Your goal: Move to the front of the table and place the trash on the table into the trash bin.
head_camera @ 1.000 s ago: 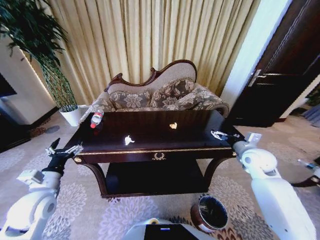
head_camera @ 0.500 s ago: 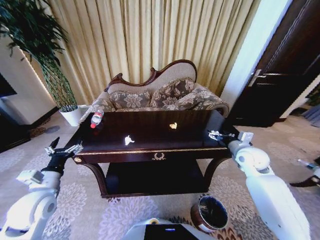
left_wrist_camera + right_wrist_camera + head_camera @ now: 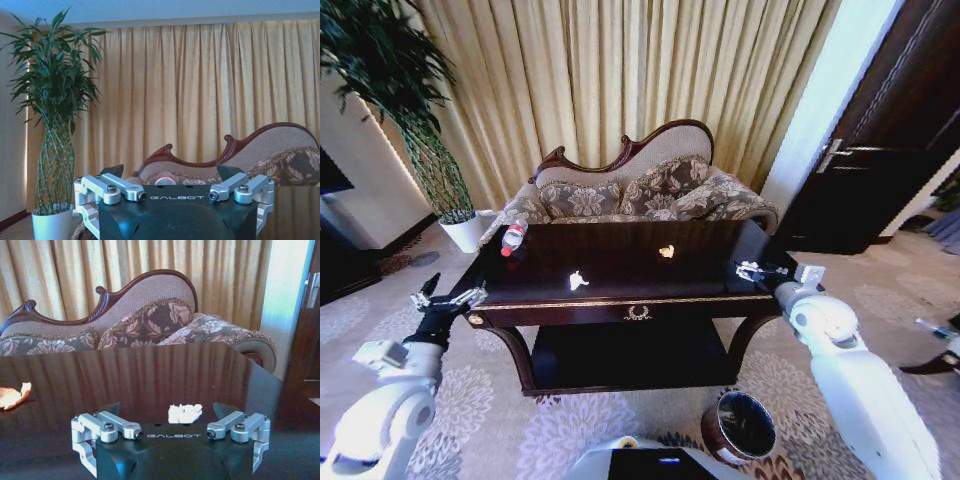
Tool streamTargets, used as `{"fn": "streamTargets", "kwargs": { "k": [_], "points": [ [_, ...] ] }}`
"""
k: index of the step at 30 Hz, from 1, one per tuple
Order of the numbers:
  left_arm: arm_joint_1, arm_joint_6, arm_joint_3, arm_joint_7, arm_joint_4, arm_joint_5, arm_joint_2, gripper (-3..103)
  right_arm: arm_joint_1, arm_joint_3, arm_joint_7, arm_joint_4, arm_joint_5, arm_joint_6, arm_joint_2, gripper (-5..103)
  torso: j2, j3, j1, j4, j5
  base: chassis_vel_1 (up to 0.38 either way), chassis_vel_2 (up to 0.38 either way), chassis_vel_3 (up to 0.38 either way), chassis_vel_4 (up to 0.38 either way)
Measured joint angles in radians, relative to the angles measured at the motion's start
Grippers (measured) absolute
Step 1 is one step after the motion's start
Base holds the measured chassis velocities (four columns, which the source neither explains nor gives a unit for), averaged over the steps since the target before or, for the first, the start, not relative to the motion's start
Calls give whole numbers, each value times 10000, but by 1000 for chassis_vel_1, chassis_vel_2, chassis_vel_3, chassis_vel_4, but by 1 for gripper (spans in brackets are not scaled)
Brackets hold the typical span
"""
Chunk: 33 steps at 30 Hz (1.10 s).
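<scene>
Reaching over the right end of the long dark glossy wooden table, the right gripper has its fingers spread, a crumpled white paper bit lying just ahead between them (not touched). A yellowish scrap lies farther off toward the robot's left. The left gripper, also spread, hangs off the table's left end, the red-capped clear plastic bottle beyond it, while the round coppery-brown metal trash bin stands on the carpet below the right arm.

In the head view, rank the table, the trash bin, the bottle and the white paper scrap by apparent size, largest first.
1. table
2. trash bin, though it sits nearer the camera
3. bottle
4. white paper scrap
</scene>
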Motion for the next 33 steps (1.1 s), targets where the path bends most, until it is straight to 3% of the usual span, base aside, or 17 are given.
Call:
{"fn": "streamTargets", "kwargs": {
  "k": [3, 9, 14, 17, 24, 33],
  "points": [
    [-27, -4, -1, 1, -11, -11, 0, 100, -29, -19, 13, 1, -24, 3, 9, 103, 0, 0, 0, 0, 0, 0, 0, 0, 0],
    [-15, -41, -3, 13, -17, -16, -6, 100, -105, -31, 27, 22, -73, 57, 24, 84, 0, 0, 0, 0, -1, 0, 0, 0, 0],
    [-27, -59, -13, 23, -17, -20, -7, 100, -115, -50, 30, -28, -129, 144, 29, 79, 0, 0, 0, 0, 0, 0, 0, 0, 0],
    [-54, -68, 2, 26, -6, -19, -10, 100, -149, -52, 27, -55, -148, 206, 15, 66, 0, 0, 0, 0, 0, 0, 0, 0, 0],
    [-106, -70, -7, 27, 4, -57, 4, 100, -158, -81, 26, -94, -189, 236, 46, 64, 0, 0, 0, 0, 0, 0, 0, 0, 0],
    [-127, -87, -80, 39, 45, -127, 32, 100, -2, -336, 17, -290, -359, 387, 176, 51, 0, 0, 0, 0, 0, 0, 0, 0, 0]
  ]
}}
